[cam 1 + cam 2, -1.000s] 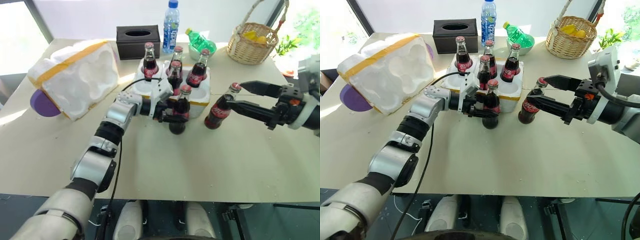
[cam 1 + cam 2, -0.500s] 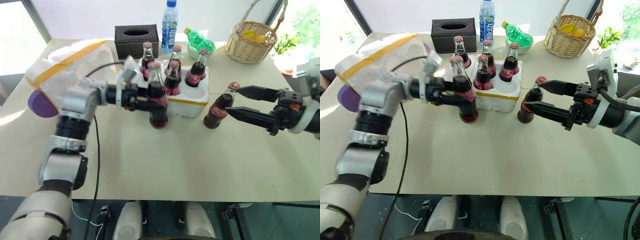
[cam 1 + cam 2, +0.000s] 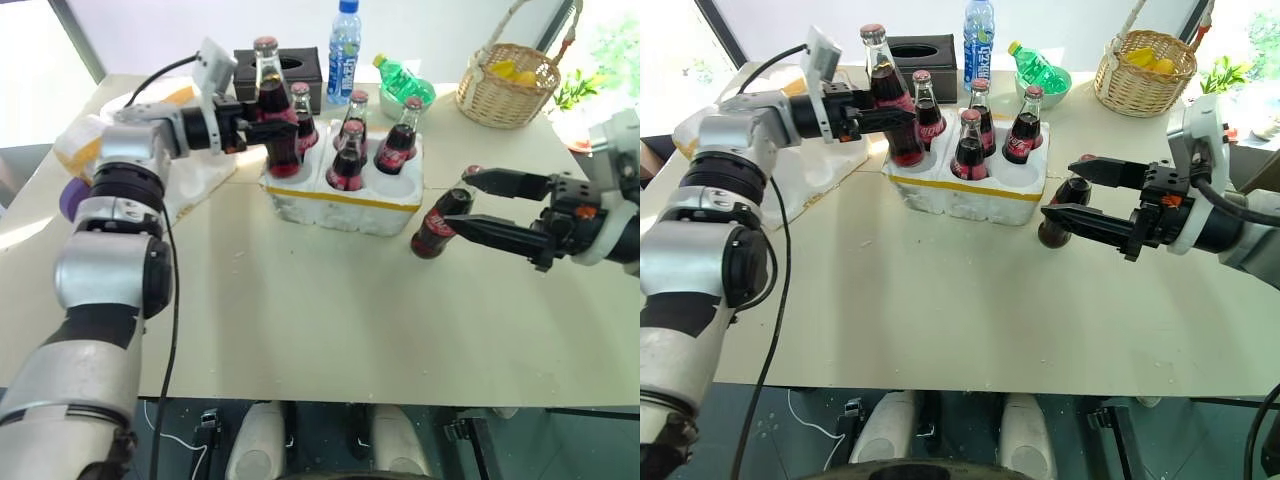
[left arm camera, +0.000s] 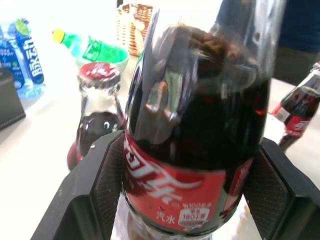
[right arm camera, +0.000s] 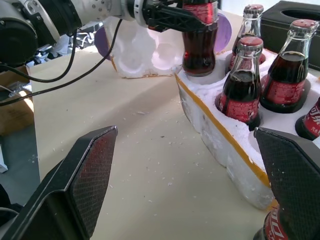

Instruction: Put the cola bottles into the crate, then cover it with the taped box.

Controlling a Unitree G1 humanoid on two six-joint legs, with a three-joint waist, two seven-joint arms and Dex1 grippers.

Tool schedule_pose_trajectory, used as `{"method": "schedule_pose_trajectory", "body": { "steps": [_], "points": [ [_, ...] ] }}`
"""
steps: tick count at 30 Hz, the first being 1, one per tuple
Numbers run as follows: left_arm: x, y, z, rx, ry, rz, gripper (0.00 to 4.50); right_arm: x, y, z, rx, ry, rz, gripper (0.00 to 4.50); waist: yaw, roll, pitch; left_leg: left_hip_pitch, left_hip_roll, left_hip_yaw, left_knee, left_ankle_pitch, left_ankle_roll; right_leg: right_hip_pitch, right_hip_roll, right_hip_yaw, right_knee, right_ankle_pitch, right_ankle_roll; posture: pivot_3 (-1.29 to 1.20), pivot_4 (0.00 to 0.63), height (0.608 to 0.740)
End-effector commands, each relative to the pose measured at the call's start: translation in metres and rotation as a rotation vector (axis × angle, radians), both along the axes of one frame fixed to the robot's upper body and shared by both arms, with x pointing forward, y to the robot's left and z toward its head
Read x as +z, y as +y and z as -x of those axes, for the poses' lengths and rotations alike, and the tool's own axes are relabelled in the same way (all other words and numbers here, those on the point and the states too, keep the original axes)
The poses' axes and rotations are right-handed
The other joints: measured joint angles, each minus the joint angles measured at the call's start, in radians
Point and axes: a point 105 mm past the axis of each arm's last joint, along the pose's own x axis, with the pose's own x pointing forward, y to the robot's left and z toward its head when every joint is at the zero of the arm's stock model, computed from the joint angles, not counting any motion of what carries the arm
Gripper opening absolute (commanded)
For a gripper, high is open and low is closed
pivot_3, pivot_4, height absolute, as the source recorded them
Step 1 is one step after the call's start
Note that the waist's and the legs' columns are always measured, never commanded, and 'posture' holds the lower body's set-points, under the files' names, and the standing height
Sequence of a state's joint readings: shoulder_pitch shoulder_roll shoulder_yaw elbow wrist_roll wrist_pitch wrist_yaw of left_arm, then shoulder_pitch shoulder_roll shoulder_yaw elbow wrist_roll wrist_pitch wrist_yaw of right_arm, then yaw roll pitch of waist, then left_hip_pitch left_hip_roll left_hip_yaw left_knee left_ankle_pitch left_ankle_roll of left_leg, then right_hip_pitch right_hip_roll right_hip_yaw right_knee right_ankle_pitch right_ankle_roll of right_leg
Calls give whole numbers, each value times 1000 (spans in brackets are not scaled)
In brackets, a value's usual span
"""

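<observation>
since the earlier frame the held cola bottle [image 3: 270, 105] was lifted off the table [image 3: 330, 320] and carried up and away from the robot toward the crate's left side by the left pincer [image 3: 262, 122], which was clamped on the bottle's labelled body. bottle was held upright, long axis vertical, base just over the near-left well of the crate [image 3: 345, 195]; judged that only a straight lowering was left. four cola bottles were already seated in wells. right pincer [image 3: 462, 202] was spread wide, fingers beside the last loose bottle [image 3: 438, 222], which stood upright on the table just beside the crate's right end; no grip was seen on it. right arm was judged nearer to that bottle. taped box [image 3: 185, 180] lay on the table left of the crate, behind the left arm.
</observation>
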State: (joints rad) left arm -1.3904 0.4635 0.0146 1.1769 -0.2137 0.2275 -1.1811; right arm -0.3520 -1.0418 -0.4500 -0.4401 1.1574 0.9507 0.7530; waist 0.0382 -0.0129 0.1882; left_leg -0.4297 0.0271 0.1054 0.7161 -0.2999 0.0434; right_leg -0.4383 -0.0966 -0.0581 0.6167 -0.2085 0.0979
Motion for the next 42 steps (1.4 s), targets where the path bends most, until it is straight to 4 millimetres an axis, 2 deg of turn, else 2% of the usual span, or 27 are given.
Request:
{"method": "schedule_pose_trajectory", "body": {
  "steps": [1,5,15,17,19,20,21,22,25,27,29,32,34,36,39,42],
  "points": [
    [17,-9,-4,22,-80,37,2765,5,3,4,1,-51,7,4500,-1,0,0,0,0,0,0,0,0,0,0,0,0,0,0,0,150,740],
    [11,-13,-8,46,-68,43,2765,4,3,3,-10,-50,4,4500,-1,-1,0,-1,0,0,0,0,0,-2,0,0,0,0,0,0,150,740],
    [-53,-1,-8,53,-43,-236,2765,2,2,0,-28,-53,-3,4500,-7,0,0,-2,0,1,0,1,-2,-3,0,0,0,0,0,0,150,740],
    [-58,-1,-7,54,-27,-231,2765,2,2,-2,-31,-55,-4,4500,-8,0,0,-2,0,1,0,1,-2,-3,0,0,1,0,0,0,150,740],
    [-55,1,-9,72,-24,-205,2765,2,1,-5,-36,-58,-4,4500,-9,0,0,-2,0,1,0,1,-2,-3,0,0,1,0,0,0,150,740],
    [-52,2,-9,79,-24,-190,3828,2,1,-6,-38,-59,-3,4500,-10,0,0,-2,0,1,0,1,-1,-3,0,0,1,0,0,0,150,740],
    [-44,5,-10,86,-35,-171,4218,1,-1,-7,-46,-58,0,4500,-10,0,0,-2,0,1,0,1,-1,-3,0,0,1,0,1,0,150,740],
    [-38,6,-10,89,-44,-159,4416,1,-3,-8,-51,-57,2,4500,-10,0,0,-2,1,1,0,0,-1,-2,0,0,1,0,1,0,150,740],
    [-16,14,-6,76,-77,-115,4416,0,-10,-7,-72,-46,7,4500,-18,0,0,-2,1,1,1,0,1,-3,0,0,1,0,1,0,150,740],
    [8,25,4,24,-107,-75,4416,-3,-17,-5,-97,-27,14,4500,-23,0,0,-2,1,0,1,0,1,-3,0,0,2,0,1,0,150,740],
    [37,41,22,-42,-128,-34,4416,-13,-28,-5,-155,18,15,4500,-25,0,0,-2,1,0,0,1,-2,-3,0,0,2,0,1,0,150,740],
    [54,55,46,-106,-120,-15,4416,-26,-38,-4,-217,56,13,4500,-27,0,0,-3,2,1,0,2,-4,-3,0,0,2,0,1,0,150,740],
    [50,65,73,-174,-97,-59,4416,-42,-43,-11,-309,52,37,4500,-27,2,-1,-3,2,1,0,2,-4,-3,0,0,1,0,1,0,150,740],
    [40,67,95,-216,-66,-101,4416,-54,-45,-16,-376,58,25,4500,-28,3,-2,2,2,1,0,2,-4,1,0,1,0,0,1,0,150,740],
    [18,63,118,-231,-18,-140,4416,-69,-42,-23,-446,70,-28,4500,-27,3,-2,4,3,0,0,2,-4,2,0,1,2,0,1,0,150,740],
    [-1,53,132,-226,11,-143,4416,-87,-38,-35,-517,87,-60,4500,-25,2,-2,4,3,-1,0,2,-4,3,0,1,2,0,0,0,150,740]
  ]
}}
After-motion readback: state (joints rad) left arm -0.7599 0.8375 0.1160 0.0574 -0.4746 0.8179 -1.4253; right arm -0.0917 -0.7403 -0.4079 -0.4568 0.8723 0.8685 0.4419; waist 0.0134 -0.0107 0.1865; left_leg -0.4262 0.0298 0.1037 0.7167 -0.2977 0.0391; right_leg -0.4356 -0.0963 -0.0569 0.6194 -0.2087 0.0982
